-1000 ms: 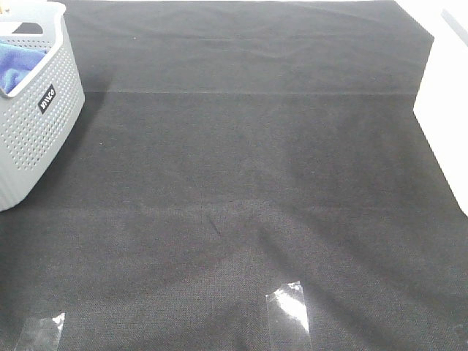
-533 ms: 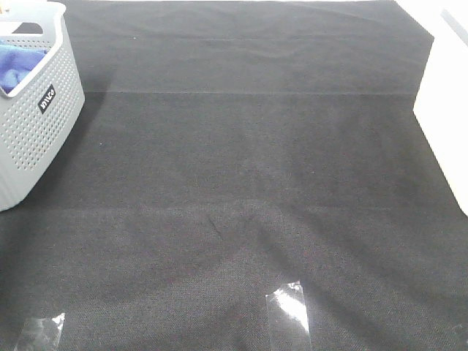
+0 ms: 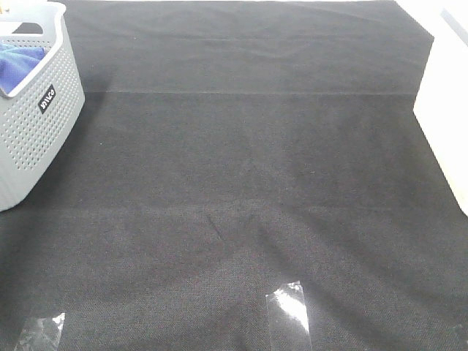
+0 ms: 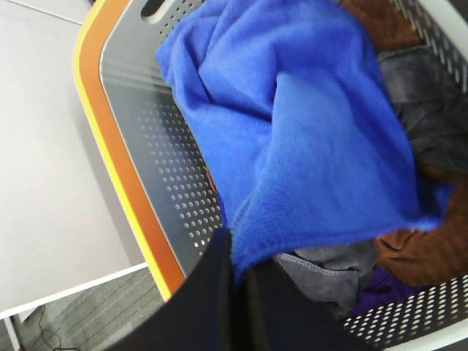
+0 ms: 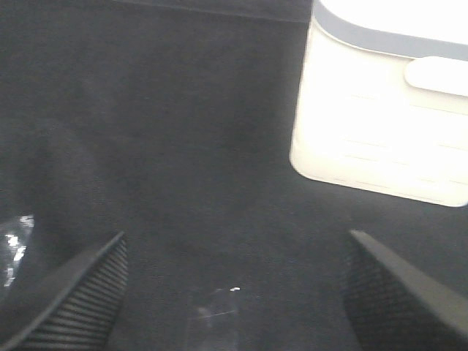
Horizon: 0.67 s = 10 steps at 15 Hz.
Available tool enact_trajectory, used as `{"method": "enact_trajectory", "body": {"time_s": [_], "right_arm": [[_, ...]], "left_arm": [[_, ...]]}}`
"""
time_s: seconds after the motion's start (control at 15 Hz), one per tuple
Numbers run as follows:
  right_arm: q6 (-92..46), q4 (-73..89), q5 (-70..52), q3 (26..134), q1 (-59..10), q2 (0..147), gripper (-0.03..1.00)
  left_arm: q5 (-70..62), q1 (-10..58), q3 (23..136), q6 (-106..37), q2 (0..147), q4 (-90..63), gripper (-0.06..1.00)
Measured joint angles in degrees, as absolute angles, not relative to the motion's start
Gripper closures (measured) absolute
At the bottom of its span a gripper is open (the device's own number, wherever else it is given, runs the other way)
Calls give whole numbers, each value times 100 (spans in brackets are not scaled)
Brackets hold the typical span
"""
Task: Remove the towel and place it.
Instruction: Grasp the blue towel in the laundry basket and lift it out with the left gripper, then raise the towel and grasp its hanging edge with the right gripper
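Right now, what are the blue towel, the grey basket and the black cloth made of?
The towel looks like soft fabric, probably microfibre or fleece: it has a fuzzy matte nap and loose folds.
The basket is likely moulded plastic: its wall is smooth matte grey with neat rows of small holes.
The black cloth seems to be woven fabric: it has a fine grainy texture, creases and no shine.

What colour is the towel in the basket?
Royal blue towel; left wrist view shows it best.
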State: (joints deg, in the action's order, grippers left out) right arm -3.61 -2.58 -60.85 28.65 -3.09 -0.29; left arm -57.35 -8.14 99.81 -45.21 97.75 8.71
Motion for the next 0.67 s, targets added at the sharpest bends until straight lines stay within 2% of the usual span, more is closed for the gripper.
{"method": "enact_trajectory", "body": {"time_s": [0.53,0.67], "right_arm": [[-361,-384,-6085,2865,-309,-29,22],[-361,-384,-6085,2865,-309,-29,22]], "left_arm": [[-5752,-808,9992,-4624,9041,-69,94],[-5741,-630,9992,-4801,8778,-206,94]]}}
